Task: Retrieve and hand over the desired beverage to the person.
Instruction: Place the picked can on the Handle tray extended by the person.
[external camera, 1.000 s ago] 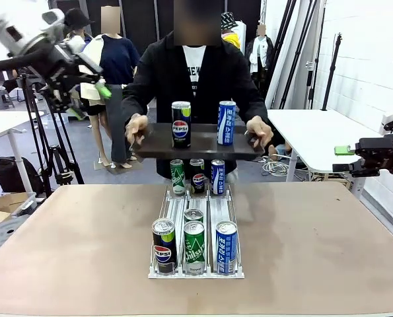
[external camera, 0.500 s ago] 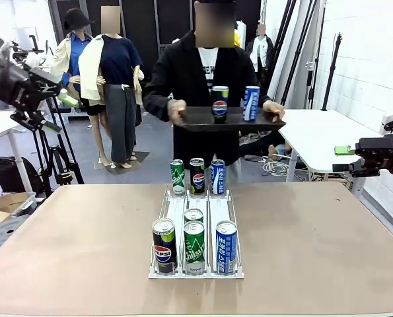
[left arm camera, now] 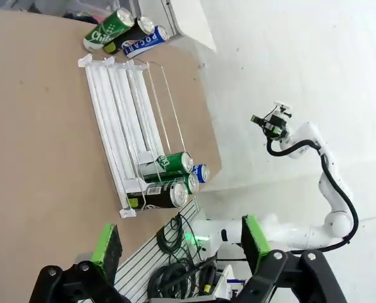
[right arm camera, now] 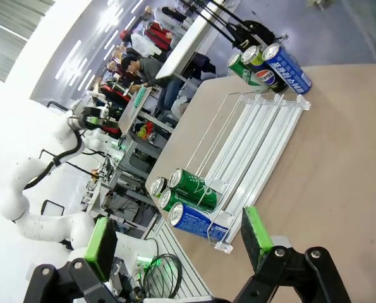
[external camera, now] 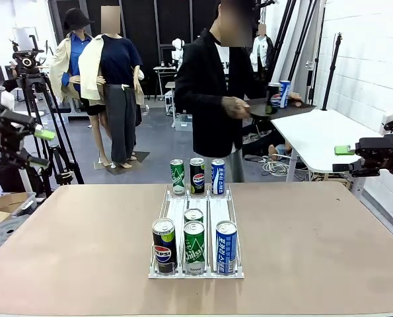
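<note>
I'm watching the person (external camera: pixel 213 92) turning away from the table (external camera: pixel 315 251); a second ago they were facing me at the far edge with a dark tray (external camera: pixel 275 109) carrying two cans, and now they are side-on at about 1 o'clock, carrying that tray toward the white side table (external camera: pixel 315 132). My left arm has been dropping too: it was raised near the person, and now the left gripper (external camera: pixel 24 142) is sitting low at 9 o'clock, off the table's left edge. I read this as the person leaving with the two drinks already on the tray, so I am holding off.

The beverages are waiting in the white wire rack (external camera: pixel 176 206) at table centre: a Pepsi can (external camera: pixel 164 246), a green can (external camera: pixel 194 247) and a blue can (external camera: pixel 226 246) at the near end, a second green can top just behind, and three more cans (external camera: pixel 197 176) standing at the far end, 12 o'clock.

In the left wrist view the left gripper's green pads (left arm camera: pixel 107 243) are standing wide apart with nothing between them; the right gripper (right arm camera: pixel 178 246) is looking the same in its own view, empty and spread. The right arm is parked at 3 o'clock, beyond the table edge.

Room for moving is generous: bare tabletop is lying on both sides of the rack and in front of it, so either arm could be coming in from its own side without crossing the other.
</note>
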